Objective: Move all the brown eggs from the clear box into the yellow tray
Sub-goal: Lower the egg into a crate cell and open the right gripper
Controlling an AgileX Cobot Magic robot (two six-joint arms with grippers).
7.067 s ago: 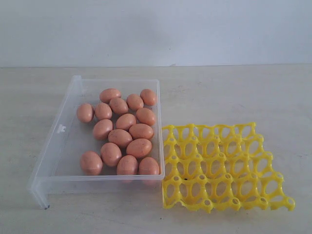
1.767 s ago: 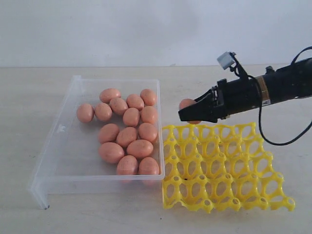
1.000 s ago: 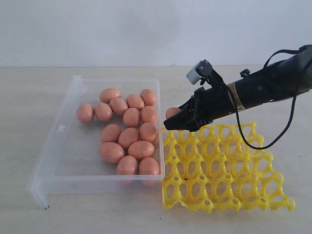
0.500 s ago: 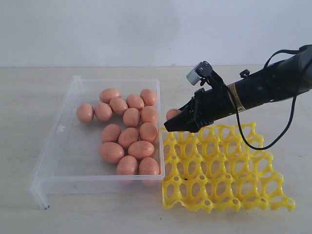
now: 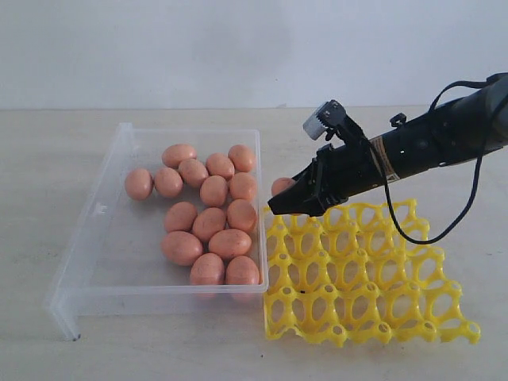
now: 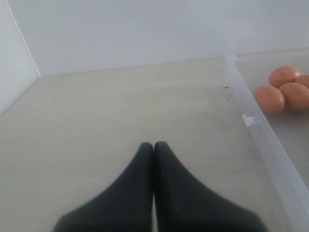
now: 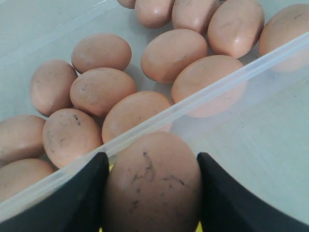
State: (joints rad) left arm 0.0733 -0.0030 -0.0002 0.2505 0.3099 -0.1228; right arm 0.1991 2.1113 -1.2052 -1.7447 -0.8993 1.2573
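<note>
Several brown eggs [image 5: 210, 222] lie clustered in the clear box [image 5: 95, 238] on the left of the exterior view. My right gripper [image 5: 287, 200] is shut on one speckled brown egg [image 5: 280, 186], held just above the far-left corner of the yellow tray [image 5: 357, 270], right beside the box's wall. In the right wrist view this egg [image 7: 152, 188] fills the gap between the black fingers [image 7: 82, 193], with the box wall [image 7: 193, 104] and the other eggs [image 7: 101, 89] beyond it. My left gripper [image 6: 154, 145] is shut on nothing over bare table, outside the box [image 6: 260, 140].
The tray's cups hold nothing that I can see. The tray's left edge touches the box's right wall. A black cable [image 5: 468, 198] hangs from the right arm over the tray's far side. A pale wall stands behind the table.
The right gripper carried the egg left and down to the tray's far-left corner. Over the last second it has barely moved. The eggs in the box lie still.
</note>
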